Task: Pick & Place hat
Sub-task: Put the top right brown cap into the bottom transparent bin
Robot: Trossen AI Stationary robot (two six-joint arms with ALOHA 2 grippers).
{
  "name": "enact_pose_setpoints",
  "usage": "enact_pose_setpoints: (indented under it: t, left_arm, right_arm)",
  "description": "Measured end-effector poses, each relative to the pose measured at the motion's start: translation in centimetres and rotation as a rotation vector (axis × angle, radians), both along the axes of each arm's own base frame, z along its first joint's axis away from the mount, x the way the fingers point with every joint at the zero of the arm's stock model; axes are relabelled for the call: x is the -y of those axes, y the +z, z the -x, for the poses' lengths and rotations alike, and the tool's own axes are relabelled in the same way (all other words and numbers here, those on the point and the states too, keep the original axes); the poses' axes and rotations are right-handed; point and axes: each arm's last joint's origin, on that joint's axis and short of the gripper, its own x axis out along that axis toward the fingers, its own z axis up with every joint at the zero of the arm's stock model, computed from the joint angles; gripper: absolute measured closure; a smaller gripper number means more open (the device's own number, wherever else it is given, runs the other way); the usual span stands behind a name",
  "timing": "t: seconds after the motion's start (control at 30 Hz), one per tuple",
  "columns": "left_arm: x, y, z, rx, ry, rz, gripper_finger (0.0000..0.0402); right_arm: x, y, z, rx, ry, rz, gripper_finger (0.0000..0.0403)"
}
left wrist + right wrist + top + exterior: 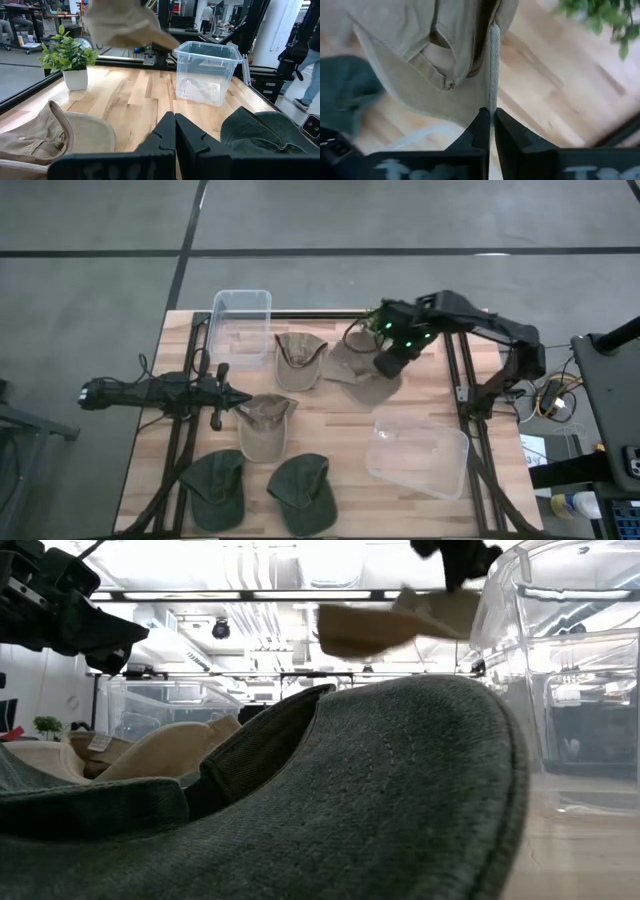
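Observation:
A tan hat (357,370) hangs in the air above the table's far right part, with my right gripper (388,364) shut on it. In the low view the hat (385,626) floats high under the gripper (455,565). The right wrist view shows its underside and inner band (435,55). My left gripper (236,396) waits shut near the table's left middle, touching nothing; its closed fingers (175,135) point across the table. My right gripper pinches a thin pale edge of the hat (493,85) between its two fingers. The fingers come from above, pointing steeply down, and the edge runs along them. The hat is lifted clear of the table and spreads out to one side below the fingers.
Two more tan caps (298,360) (265,426) lie mid-table and two green caps (215,485) (303,492) at the near edge. One clear bin (240,330) stands at the far left and another (418,452) at the near right. A small potted plant (70,61) stands at the far side.

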Motion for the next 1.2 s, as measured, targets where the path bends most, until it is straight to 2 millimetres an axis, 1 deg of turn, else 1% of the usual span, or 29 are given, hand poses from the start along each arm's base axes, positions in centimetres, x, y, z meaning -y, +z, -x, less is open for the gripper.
enact_pose_setpoints:
  t: [0.13, 0.27, 0.4, 0.5, 0.67, 0.8, 0.93, 1.07, 1.2]
  left_arm:
    - [0.0, 0.0, 0.0, 0.0, 0.0, 0.0, 0.0402]
    - [0.0, 0.0, 0.0, 0.0, 0.0, 0.0, 0.0402]
    - [0.0, 0.0, 0.0, 0.0, 0.0, 0.0, 0.0402]
    - [0.0, 0.0, 0.0, 0.0, 0.0, 0.0, 0.0402]
    - [0.0, 0.0, 0.0, 0.0, 0.0, 0.0, 0.0402]
    - [0.0, 0.0, 0.0, 0.001, 0.0, 0.0, 0.0402]
    - [0.0, 0.0, 0.0, 0.0, 0.0, 0.0, 0.0402]
    - [0.0, 0.0, 0.0, 0.0, 0.0, 0.0, 0.0402]
    - [0.0, 0.0, 0.0, 0.0, 0.0, 0.0, 0.0402]
  right_arm:
    - [-1.2, 3.1, 1.5, 0.139, 0.067, -0.046, 0.0392]
    - [-3.5, 5.2, 2.8, 0.234, 0.15, -0.071, 0.0392]
    - [-6.3, 6.1, 4.2, 0.269, 0.262, -0.092, 0.0392]
    - [-8.6, 5.9, 4.9, 0.256, 0.3, -0.097, 0.0392]
    - [-11.9, 4.4, 5.6, 0.181, 0.367, -0.101, 0.0392]
    - [-13.6, 2.5, 6.3, 0.095, 0.377, -0.112, 0.0392]
    - [-14.1, 0.1, 6.8, 0.0, 0.364, -0.107, 0.0392]
    - [-14.2, -2.2, 7.4, -0.09, 0.335, -0.101, 0.0392]
    - [-14.2, -4.1, 7.9, -0.183, 0.309, -0.151, 0.0392]
